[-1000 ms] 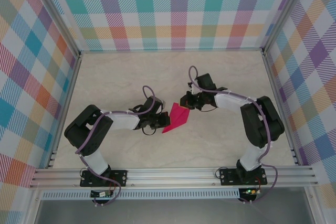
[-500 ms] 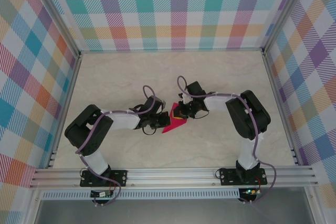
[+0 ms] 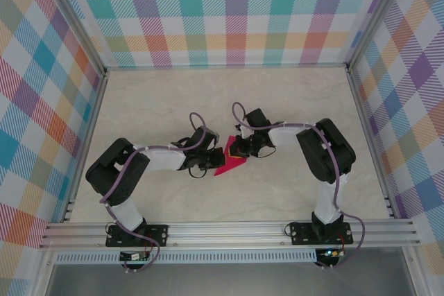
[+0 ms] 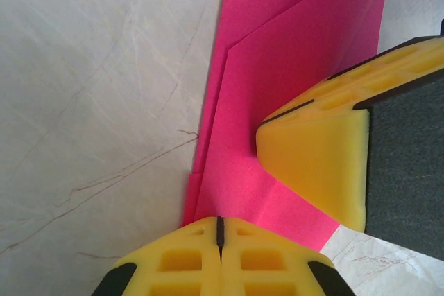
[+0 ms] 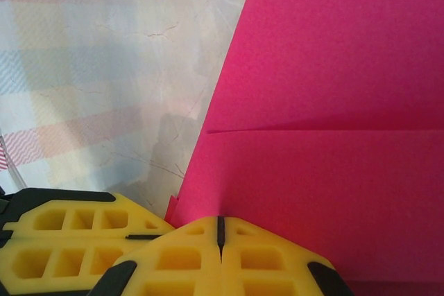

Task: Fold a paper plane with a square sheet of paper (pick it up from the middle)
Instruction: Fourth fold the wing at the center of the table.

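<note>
Right hand point(image 5: 219, 235) now upon paper point(image 5: 333, 88)

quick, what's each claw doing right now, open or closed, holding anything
left claw: closed, tips on the folded pink paper, no grip seen
right claw: closed, tips on the paper too

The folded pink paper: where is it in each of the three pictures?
Top external: the folded magenta-pink paper lies near the picture's centre.
Left wrist: it covers the upper centre-right.
Right wrist: it covers the right side.
Shared landmark: pale marbled tabletop, left of the paper in both wrist views.
</note>
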You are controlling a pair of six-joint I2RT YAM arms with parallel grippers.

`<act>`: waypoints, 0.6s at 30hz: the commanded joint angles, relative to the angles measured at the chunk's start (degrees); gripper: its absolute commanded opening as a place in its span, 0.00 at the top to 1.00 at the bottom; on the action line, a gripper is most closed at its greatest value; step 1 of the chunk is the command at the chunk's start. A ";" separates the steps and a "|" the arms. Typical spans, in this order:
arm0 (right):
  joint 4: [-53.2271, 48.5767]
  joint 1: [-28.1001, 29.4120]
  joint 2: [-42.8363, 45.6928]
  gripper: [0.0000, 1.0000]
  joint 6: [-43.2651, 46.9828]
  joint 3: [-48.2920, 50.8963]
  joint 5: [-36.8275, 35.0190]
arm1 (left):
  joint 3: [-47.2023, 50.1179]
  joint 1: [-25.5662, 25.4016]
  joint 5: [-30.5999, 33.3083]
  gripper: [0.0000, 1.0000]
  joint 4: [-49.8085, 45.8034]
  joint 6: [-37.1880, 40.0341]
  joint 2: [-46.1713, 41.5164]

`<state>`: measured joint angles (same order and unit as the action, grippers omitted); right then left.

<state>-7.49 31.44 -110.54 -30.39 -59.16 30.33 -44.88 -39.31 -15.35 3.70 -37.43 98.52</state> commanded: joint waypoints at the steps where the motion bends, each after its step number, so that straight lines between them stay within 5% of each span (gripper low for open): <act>1: -0.45 -2.78 -1.17 1.00 0.24 -0.15 -5.14 | 2.80 -0.24 5.25 1.00 -11.26 1.59 3.27; 9: 0.59 -12.02 1.38 1.00 -2.61 0.88 -8.64 | 2.96 -0.23 5.21 1.00 -11.63 2.19 2.86; 18: -3.26 -11.80 12.51 1.00 -4.25 0.18 -10.11 | -1.73 -0.22 6.21 1.00 -17.73 11.31 3.85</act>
<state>-9.63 18.85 -103.48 -33.32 -59.02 21.67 -47.09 -39.35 -15.05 0.25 -32.32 98.98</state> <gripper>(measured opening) 0.041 0.041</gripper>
